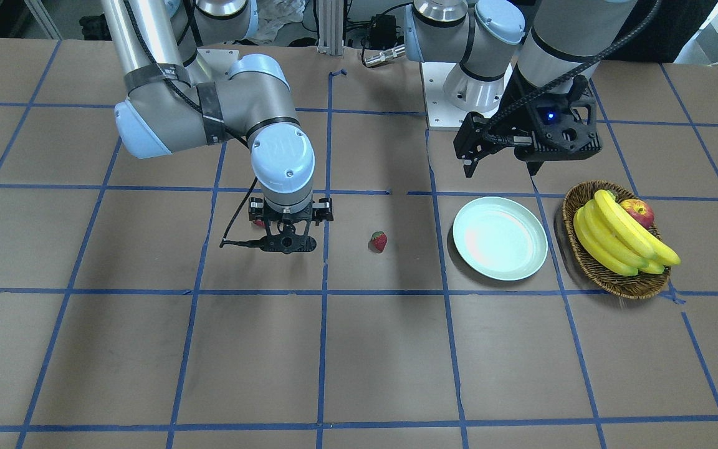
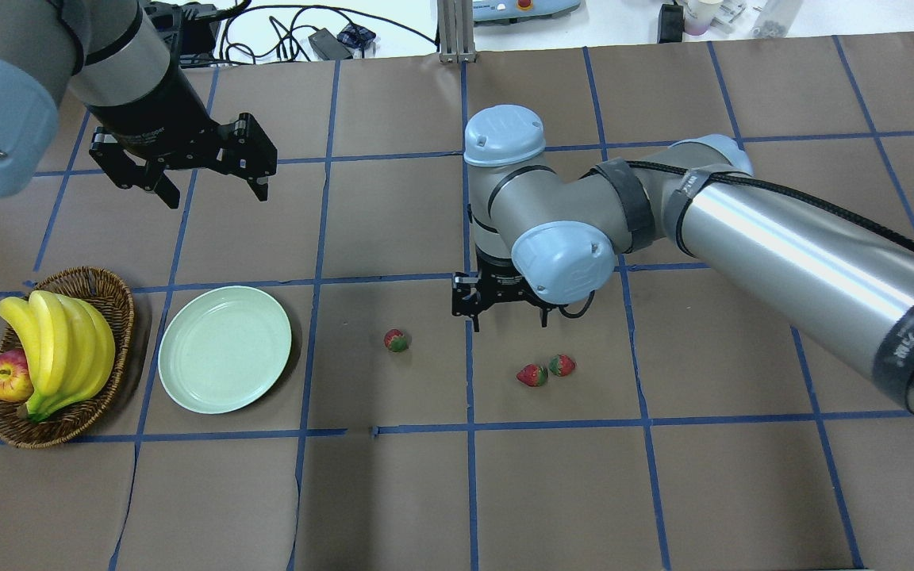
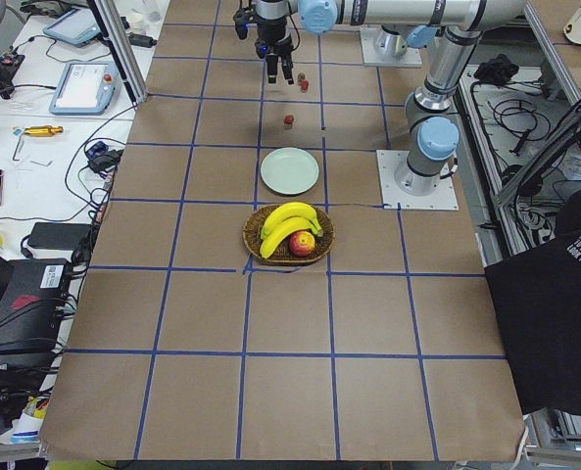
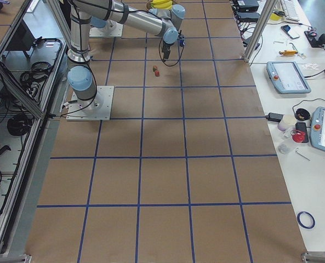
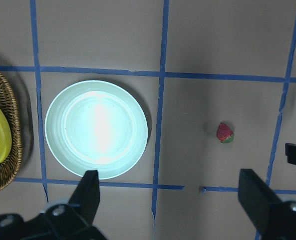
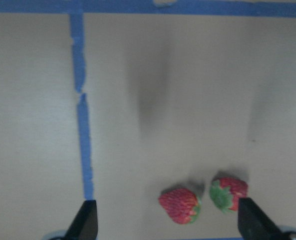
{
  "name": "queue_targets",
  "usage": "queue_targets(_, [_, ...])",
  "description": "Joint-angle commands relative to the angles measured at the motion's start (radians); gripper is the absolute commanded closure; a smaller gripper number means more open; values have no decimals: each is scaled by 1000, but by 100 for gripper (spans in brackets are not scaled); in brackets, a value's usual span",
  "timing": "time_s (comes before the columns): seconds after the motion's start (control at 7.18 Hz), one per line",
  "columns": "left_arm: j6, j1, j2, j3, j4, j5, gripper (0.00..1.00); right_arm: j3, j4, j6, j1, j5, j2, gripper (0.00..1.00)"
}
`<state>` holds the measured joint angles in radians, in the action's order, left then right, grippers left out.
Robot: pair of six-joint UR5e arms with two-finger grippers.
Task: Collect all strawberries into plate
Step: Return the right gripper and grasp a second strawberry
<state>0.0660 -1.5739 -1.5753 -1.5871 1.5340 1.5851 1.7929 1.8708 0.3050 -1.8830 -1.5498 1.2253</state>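
Three strawberries lie on the brown table. One strawberry (image 2: 397, 340) (image 1: 379, 241) (image 5: 224, 133) lies alone right of the pale green plate (image 2: 224, 349) (image 1: 500, 237) (image 5: 96, 130), which holds nothing. Two strawberries (image 2: 531, 375) (image 2: 562, 365) lie side by side; the right wrist view shows them (image 6: 180, 205) (image 6: 229, 193) low between the fingers. My right gripper (image 2: 509, 321) (image 1: 284, 242) (image 6: 167, 225) is open and empty, just beyond that pair. My left gripper (image 2: 215, 194) (image 1: 501, 169) (image 5: 170, 200) is open and empty, high behind the plate.
A brown wicker basket (image 2: 112, 313) (image 1: 574, 206) left of the plate holds yellow bananas (image 2: 60, 345) and a red apple (image 2: 6, 376). Blue tape lines grid the table. The right arm's long link (image 2: 782, 238) stretches across the right half of the table.
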Motion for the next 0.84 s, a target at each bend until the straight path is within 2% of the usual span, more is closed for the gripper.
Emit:
queue_targets(0.0, [2, 0, -2, -2, 0, -1, 0, 104, 4, -6, 118, -29, 81, 0])
queue_targets(0.14, [2, 0, 0, -4, 0, -1, 0, 126, 45, 52, 145, -17, 80, 0])
queue_targets(0.42, [3, 0, 6, -14, -2, -1, 0, 196, 271, 321, 148, -9, 74, 0])
queue_targets(0.56, [3, 0, 6, -14, 0, -1, 0, 232, 293, 377, 148, -10, 82, 0])
queue_targets(0.7, [3, 0, 6, -14, -2, -1, 0, 250, 316, 528, 150, -9, 85, 0])
